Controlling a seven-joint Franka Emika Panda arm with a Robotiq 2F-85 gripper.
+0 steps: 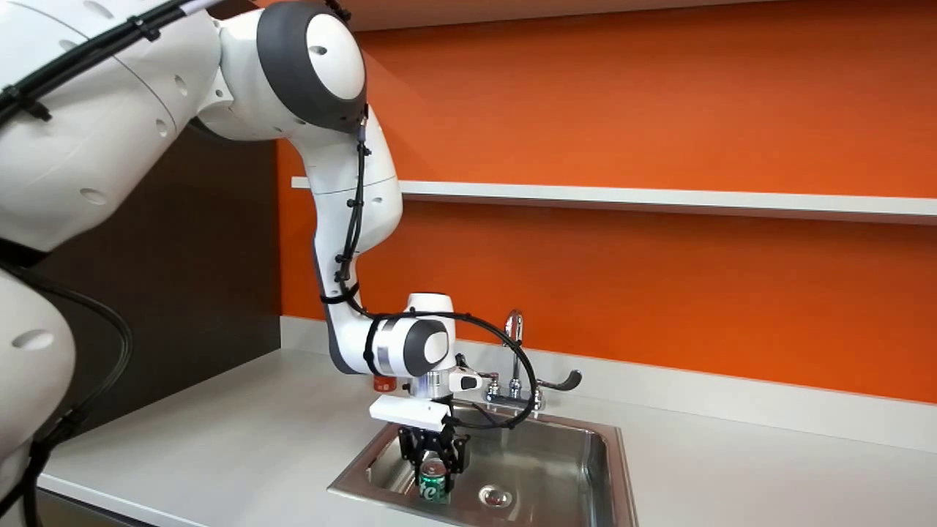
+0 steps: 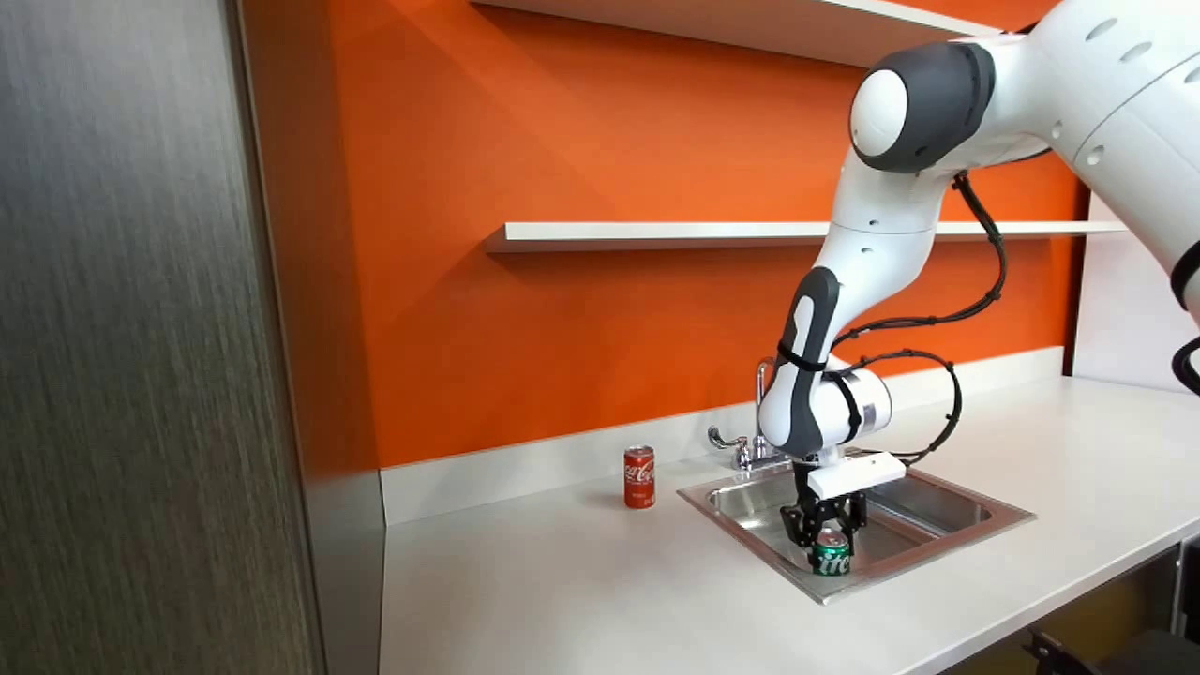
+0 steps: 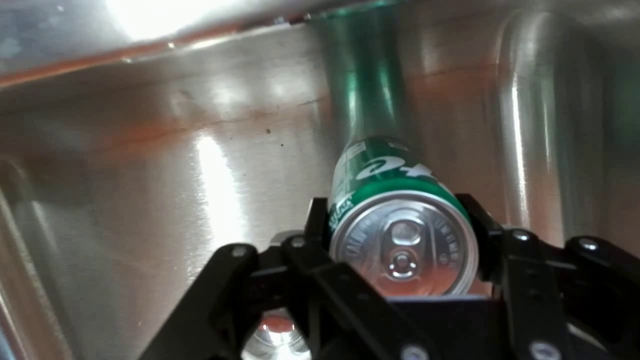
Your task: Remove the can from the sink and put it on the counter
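The green can (image 1: pixel 434 489) with a silvery top stands roughly upright inside the sink (image 1: pixel 617 468), near its front wall. It also shows in an exterior view (image 2: pixel 832 563) and in the wrist view (image 3: pixel 400 245). My gripper (image 3: pixel 399 220) points down, with one black finger against each side of the can just below its top rim. It also shows in both exterior views (image 1: pixel 435 467) (image 2: pixel 832 539). The fingers are closed to the can's width. I cannot tell whether the can's base touches the sink floor. The pale counter (image 1: pixel 768 468) surrounds the sink.
A red can (image 2: pixel 639 476) stands on the counter beside the sink. The chrome faucet (image 1: pixel 514 366) rises behind the basin, close to my wrist. The drain (image 1: pixel 495 496) is in the sink floor. A white shelf (image 1: pixel 659 197) runs along the orange wall above.
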